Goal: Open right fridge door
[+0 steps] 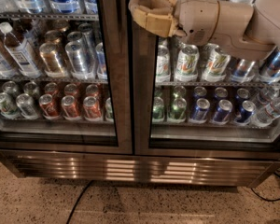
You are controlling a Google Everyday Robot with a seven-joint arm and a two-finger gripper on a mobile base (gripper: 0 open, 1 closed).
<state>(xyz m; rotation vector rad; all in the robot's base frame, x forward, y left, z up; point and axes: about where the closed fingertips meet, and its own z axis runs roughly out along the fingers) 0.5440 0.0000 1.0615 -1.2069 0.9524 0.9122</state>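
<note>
**Robot arm and gripper before a two-door glass fridge.** The beige arm (252, 22) enters from the upper right of the frame and reaches leftward across the upper shelf. Its gripper (136, 9) sits at upper centre. The tan fingers (151, 24) stand moderately apart, one above the other, with dark frame metal showing in the gap. Whether they touch that metal cannot be told.

Along the bottom of the frame lies a speckled floor (37, 199). A black cable (79, 202) runs over it towards the fridge's ribbed metal base grille (130, 167).

Above the grille, the right fridge door (142, 106) fills the right half of the frame. It lies flush beside the left door (121, 101), and their dark brushed-metal stiles meet at centre. The gripper is in front of the right door's left stile, near the top of the frame.

Behind the right glass:
- green-and-white cans (186, 62) on the middle shelf;
- green cans (177, 107) on the lower shelf;
- blue cans (200, 110) on the lower shelf;
- clear bottles (270, 111) at the far right.

Behind the left glass:
- silver cans (77, 55);
- a white-capped bottle (16, 48);
- red and copper cans (70, 106) on the shelf beneath.
</note>
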